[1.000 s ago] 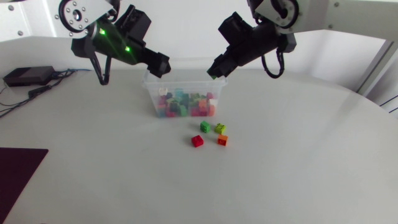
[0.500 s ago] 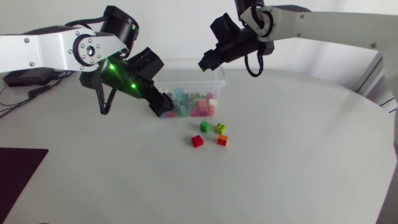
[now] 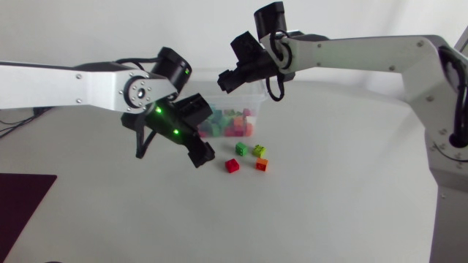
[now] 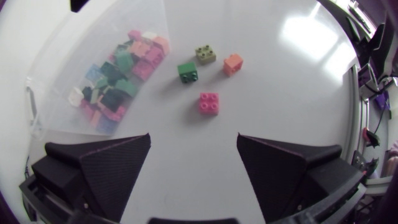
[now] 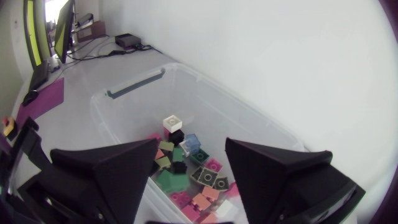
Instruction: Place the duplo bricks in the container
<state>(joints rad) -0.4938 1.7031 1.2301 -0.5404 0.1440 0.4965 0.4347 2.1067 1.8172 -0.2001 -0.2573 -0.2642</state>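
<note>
White table [image 3: 351, 197] carried everything. Four loose bricks lay on it in a small cluster, apart from one another, just in front of the container [image 3: 262, 95] [image 4: 46, 81] [image 5: 205, 76]: a green brick [image 3: 240, 149] [image 4: 188, 72] and an olive brick [image 3: 258, 150] [image 4: 205, 54] nearer it, a red brick [image 3: 232, 166] [image 4: 209, 103] and an orange brick [image 3: 261, 164] [image 4: 232, 63] farther out. The clear container held a heap of mixed bricks [image 3: 227, 124] [image 5: 186, 165]. The left jaws hung wide and empty low over the table, near the red brick, which lay ahead of them. The right jaws, also wide and empty, hung over the container's far side, facing into it.
</note>
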